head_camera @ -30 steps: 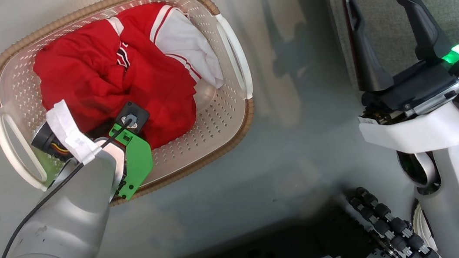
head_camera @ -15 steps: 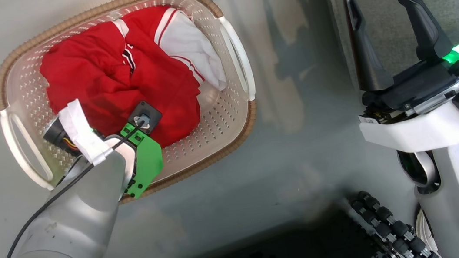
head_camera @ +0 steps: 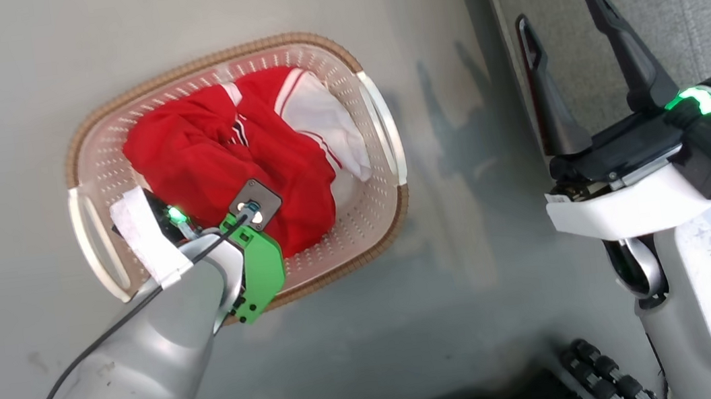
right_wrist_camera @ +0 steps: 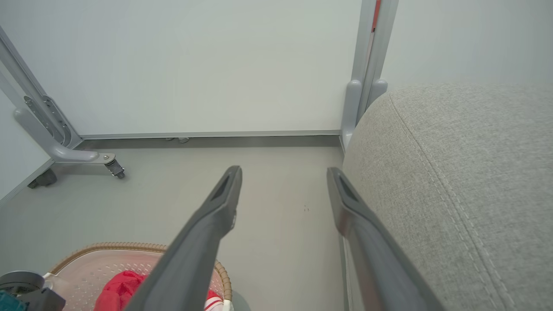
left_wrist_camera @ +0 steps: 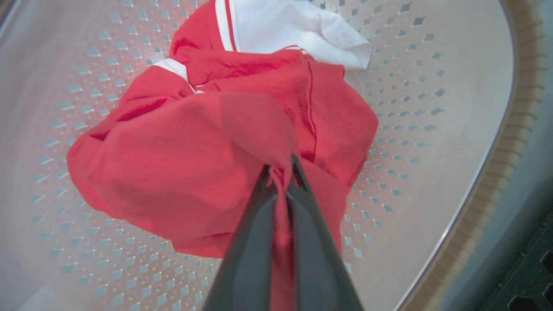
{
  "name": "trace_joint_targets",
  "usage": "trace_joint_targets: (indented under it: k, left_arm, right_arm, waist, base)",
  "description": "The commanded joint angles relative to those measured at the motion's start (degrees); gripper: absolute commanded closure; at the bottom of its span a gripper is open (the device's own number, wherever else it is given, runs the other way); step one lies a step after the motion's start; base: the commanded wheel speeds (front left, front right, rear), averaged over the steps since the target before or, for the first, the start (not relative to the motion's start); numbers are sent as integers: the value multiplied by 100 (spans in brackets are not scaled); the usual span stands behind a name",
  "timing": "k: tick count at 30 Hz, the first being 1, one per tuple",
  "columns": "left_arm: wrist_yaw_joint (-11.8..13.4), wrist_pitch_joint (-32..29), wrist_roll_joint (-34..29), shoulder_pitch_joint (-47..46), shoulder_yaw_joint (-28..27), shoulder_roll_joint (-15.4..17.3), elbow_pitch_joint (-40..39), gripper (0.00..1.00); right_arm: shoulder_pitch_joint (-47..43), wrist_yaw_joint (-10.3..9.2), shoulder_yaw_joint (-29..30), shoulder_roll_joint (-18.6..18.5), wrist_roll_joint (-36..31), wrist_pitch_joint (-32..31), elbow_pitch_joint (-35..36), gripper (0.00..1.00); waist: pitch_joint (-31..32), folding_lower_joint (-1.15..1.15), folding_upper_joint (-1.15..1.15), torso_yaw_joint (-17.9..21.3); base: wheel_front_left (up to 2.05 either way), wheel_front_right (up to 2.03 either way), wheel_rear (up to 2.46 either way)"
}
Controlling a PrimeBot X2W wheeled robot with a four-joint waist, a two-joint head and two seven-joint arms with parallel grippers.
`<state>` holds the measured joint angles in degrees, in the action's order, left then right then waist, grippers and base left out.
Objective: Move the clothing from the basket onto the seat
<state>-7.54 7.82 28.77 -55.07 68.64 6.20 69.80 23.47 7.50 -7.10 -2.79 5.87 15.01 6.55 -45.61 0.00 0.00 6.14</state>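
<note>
Basket contents: the oval cream-white perforated plastic laundry basket with a brown woven rim (head_camera: 392, 222) holds the red sports clothing with white trim (left_wrist_camera: 194, 147), bunched in one heap with a white panel on its far side from the left gripper.
Left gripper (left_wrist_camera: 278, 166): its two dark fingers are pressed together on a fold of the red cloth, which is pinched between them and runs down the gap.
Clothing relative to left gripper: the pinched fold is at the fingertips; the bulk of the heap spreads just ahead of them and to their left in the left wrist view, lying on the basket's dotted floor.
Left arm pose: the pale forearm reaches over the basket's near rim, wrist bent downward into the basket, with a green bracket and a black cable at the wrist.
Right gripper (head_camera: 557, 6): its fingers stand wide apart with nothing between them, well apart from the basket.
Right arm pose: the forearm is raised, fingers pointing forward, green light lit at the wrist.
Seat: the large grey fabric-upholstered cushion with a stitched seam (right_wrist_camera: 453, 172) lies just beside the right gripper's outer finger.
Floor: grey floor (head_camera: 412, 328) separates basket and seat.
Beyond the right gripper: a pale wall panel (right_wrist_camera: 216, 65) and a metal frame leg on a caster (right_wrist_camera: 114, 168).
</note>
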Motion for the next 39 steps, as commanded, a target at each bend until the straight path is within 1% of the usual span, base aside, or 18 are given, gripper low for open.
trace_joint_targets:
  k: [1, 9, 14, 18, 23, 29, 39]
  left_arm:
    - [13, 80, 90, 110, 37, -29, -38, 100]
    - [13, 524, 507, 375, 146, -75, -244, 100]
    - [13, 701, 710, 516, 176, -89, -427, 100]
    - [13, 742, 869, 587, 65, -76, -680, 100]
    - [20, 739, 763, 763, -385, 104, -1342, 100]
    - [95, 741, 469, 1084, -1147, 235, -2210, 100]
    - [95, 742, -66, 1603, -2330, 243, -3443, 100]
  right_arm:
    - [-98, -2, 2, -19, -51, 26, -54, 0]
    - [-293, -2, 3, -20, -81, 26, -289, 0]
    - [-472, -2, 39, -19, -88, 26, -413, 0]
    - [-626, -2, 47, -19, -81, 26, -505, 0]
    - [-809, -2, 44, -20, -53, 25, -608, 0]
    - [-1009, -2, 63, -20, 0, 26, -721, 0]
    - [-1330, -2, 24, -20, 69, 25, -820, 0]
  waist:
    - [477, 0, 0, -190]
    - [1221, 0, 0, -360]
    - [1665, 0, 0, -495]
    - [1990, 0, 0, -613]
    - [2354, 0, 0, -730]
    - [2780, 0, 0, -834]
    - [3344, 0, 0, -921]
  base:
    - [0, 0, 0]
    - [0, 0, 0]
    - [0, 0, 0]
    - [0, 0, 0]
    - [0, 0, 0]
    - [0, 0, 0]
    - [0, 0, 0]
